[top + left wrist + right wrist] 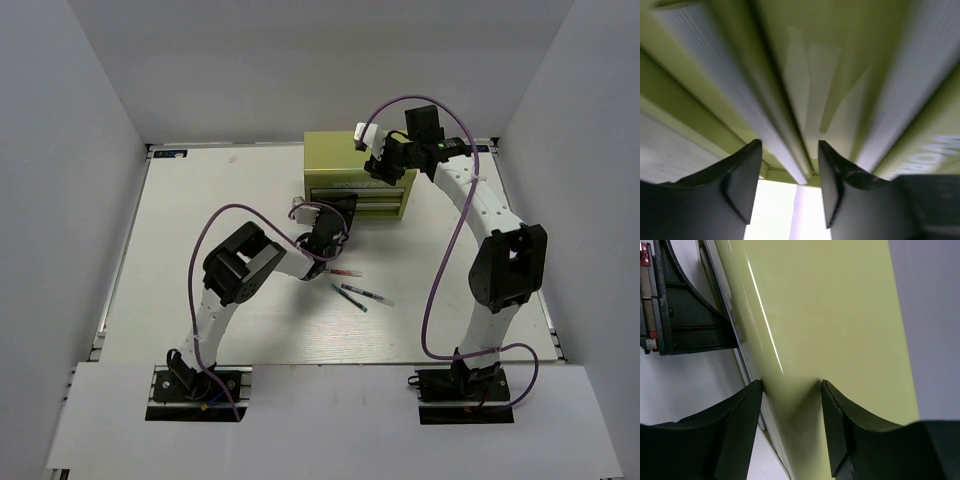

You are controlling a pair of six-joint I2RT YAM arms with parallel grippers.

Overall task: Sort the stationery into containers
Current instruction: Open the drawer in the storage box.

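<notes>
**Clerk:** Stationery (366, 294), where was it at entry?

**Checker:** Three pens were in view. All lay on the table (200, 250) in front of the tool chest (340, 150). Entries ran left to right.

**Clerk:** First entry?

**Checker:** Left gripper (789, 147). It stood at the chest's front face, toward its left end. The jaws were apart at a middling width and straddled a pale ridge of the drawer front. A gap showed on either side of the ridge, and nothing was gripped.

**Clerk:** Next?

**Checker:** Red-and-white pen (341, 271), flat on the table just in front of the chest, near the left gripper. Then two dark pens, further out from the chest's front. One (350, 298) was angled away from the chest and the other (372, 295) lay beside it. Their nearer ends were close together. I could not tell whether they touched.

**Clerk:** The chest itself?

**Checker:** Olive-green, with lettering on its front and two shallow drawers (372, 203). Both looked shut from above.

**Clerk:** Last entry?

**Checker:** Right gripper (791, 385). It was over the chest's top, toward the right. The jaws were parted and only the bare lid lay between the fingers (740, 425). The tips were close against the lid, but I could not tell whether they touched it.
</notes>
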